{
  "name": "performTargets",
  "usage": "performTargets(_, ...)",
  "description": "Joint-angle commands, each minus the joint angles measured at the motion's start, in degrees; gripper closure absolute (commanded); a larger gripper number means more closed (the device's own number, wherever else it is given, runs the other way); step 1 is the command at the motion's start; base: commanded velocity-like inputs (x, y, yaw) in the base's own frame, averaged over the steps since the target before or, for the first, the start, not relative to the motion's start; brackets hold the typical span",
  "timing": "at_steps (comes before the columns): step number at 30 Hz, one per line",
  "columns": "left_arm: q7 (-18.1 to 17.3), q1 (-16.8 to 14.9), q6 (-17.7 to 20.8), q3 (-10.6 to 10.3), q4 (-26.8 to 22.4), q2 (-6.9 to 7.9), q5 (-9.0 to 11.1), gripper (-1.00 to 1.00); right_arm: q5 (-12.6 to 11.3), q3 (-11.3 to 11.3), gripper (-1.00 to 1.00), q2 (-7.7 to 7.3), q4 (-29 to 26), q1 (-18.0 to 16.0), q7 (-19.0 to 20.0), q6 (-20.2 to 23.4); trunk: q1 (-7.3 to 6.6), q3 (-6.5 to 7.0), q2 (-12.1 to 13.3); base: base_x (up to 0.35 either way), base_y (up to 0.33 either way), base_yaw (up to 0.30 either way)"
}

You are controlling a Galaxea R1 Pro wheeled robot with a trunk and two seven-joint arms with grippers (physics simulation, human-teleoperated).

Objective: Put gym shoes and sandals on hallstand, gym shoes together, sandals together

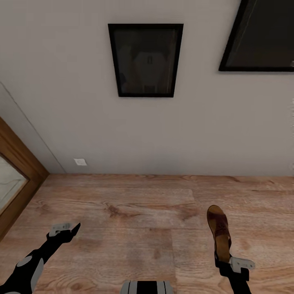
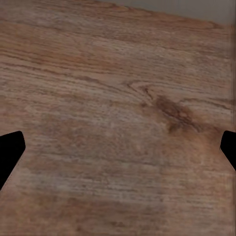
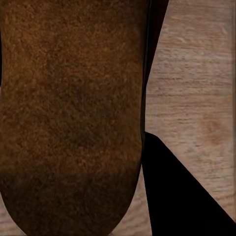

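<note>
Flat, even, shadowless simulator light falls on the pale wall (image 1: 81, 102) and corridor floor (image 1: 134, 212), whose planks look soft and blurred close up, while picture frames (image 1: 145, 60) toward twelve o'clock splay outward from wide-angle distortion.

- Sandal (image 1: 219, 232): dark brown strap upper, tan footbed, heel end clamped in the right gripper (image 1: 223, 261), toe pointing away from it, lifted above the floor.
- Floor (image 1: 130, 212): light-brown wood-grain planks, below both grippers.
</note>
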Motion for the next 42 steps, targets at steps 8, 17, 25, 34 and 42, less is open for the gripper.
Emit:
performTargets(8,-0.3,0.0,-0.3,0.4,0.5,-0.06,-0.6,-1.0,-0.6,0.3,1.0,0.07,0.1,0.0,0.0,-0.2,-0.21,2.45,0.1,0.0,0.0,-0.062)
performTargets(17,-0.3,0.0,-0.3,0.4,0.5,-0.07,-0.6,-1.0,-0.6,0.2,1.0,0.28,1.1,0.0,-0.1,-0.2,-0.44,4.74,0.2,0.0,0.0,-0.007)
performTargets(25,1.2,0.0,-0.3,0.3,0.6,-0.14,-0.6,-1.0,-0.7,0.1,1.0,0.53,1.2,0.0,-0.4,-0.2,-0.65,6.52,0.3,0.0,0.0,-0.001)
performTargets(34,1.7,0.0,-0.3,0.2,0.6,-0.21,-0.6,-1.0,-0.7,0.1,1.0,0.55,1.2,0.0,-0.4,-0.2,-1.27,8.43,1.2,0.0,0.0,-0.195)
performTargets(42,1.7,0.0,-0.3,0.1,0.6,-0.23,-0.7,-1.0,-0.7,0.1,1.0,0.55,1.3,0.0,-0.4,-0.2,-3.03,9.87,4.4,0.0,0.0,-0.278)
